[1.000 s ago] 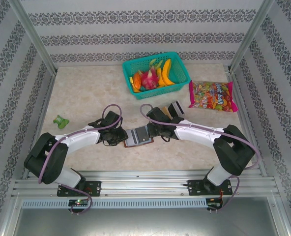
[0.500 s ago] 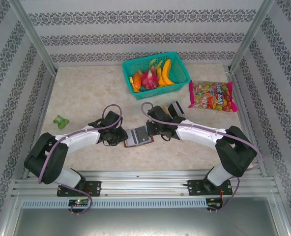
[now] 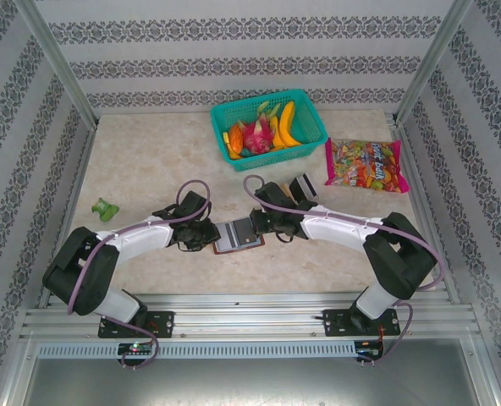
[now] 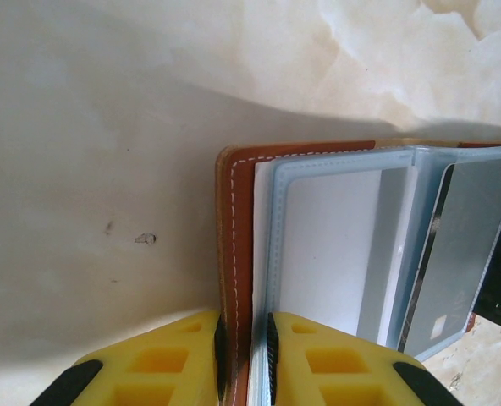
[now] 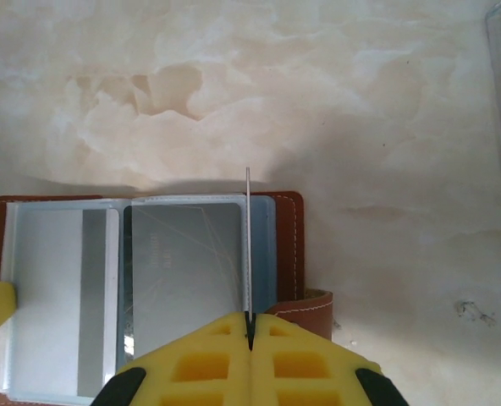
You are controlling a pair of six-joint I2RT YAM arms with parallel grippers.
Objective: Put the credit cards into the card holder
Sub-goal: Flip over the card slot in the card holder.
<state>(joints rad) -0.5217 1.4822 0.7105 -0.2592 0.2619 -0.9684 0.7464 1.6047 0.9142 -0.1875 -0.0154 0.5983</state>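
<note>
- The small brown leather-look folding card holder (image 3: 238,234) lies open on the pale marbled counter (image 3: 149,161), grey-blue sleeves facing up, between the two arms.
- The left tool (image 4: 245,328) is clenched on the card holder's left cover edge, with one yellow finger (image 4: 174,359) on each side of the stitched brown rim.
- The right tool (image 5: 250,321) is pinched tight on a thin, pale-edged plastic credit card (image 5: 248,237), which is seen edge-on, standing upright over the holder's right-hand sleeves.
- Whether the card's far edge touches a sleeve cannot be told.
</note>
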